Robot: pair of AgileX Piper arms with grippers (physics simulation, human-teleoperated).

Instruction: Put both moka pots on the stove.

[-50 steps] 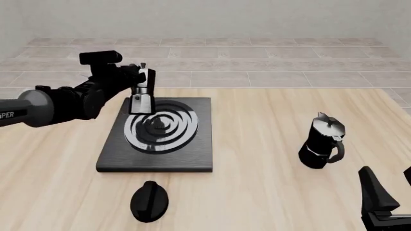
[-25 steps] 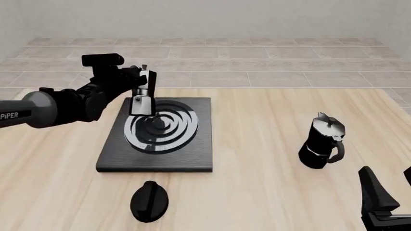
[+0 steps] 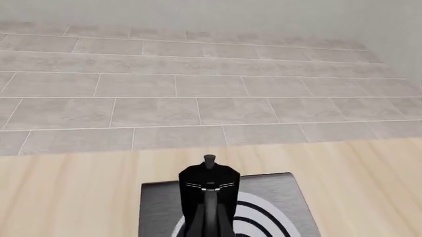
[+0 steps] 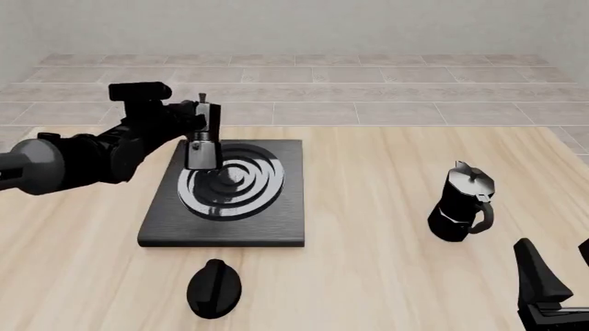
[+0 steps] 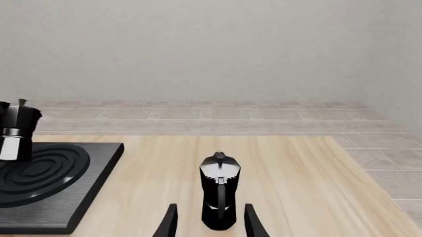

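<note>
One pot at the stove — one left.
Left end effector [image 4: 189, 117] grasps a pot [image 4: 201, 141] over the stove [image 4: 276, 221], rings' 11 o'clock; right end effector [image 5: 209, 221] released — second pot [image 4: 463, 204] on the desk [image 4: 387, 276], 3 o'clock.

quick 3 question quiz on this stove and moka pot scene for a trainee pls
1. True or false: both moka pots are on the stove.
2. Which gripper is lined up on the moka pot on the bare table? A) left gripper B) right gripper C) neither
3. Fill in: the flat oval knob lies on the table on the ____ side of the stove, as the front view shows it.

Key:
1. False. Only the pot by the left gripper, the rear pot, is over the stove.
2. B. The right gripper has its fingers open, with that pot ahead of the gap.
3. Near.
</note>
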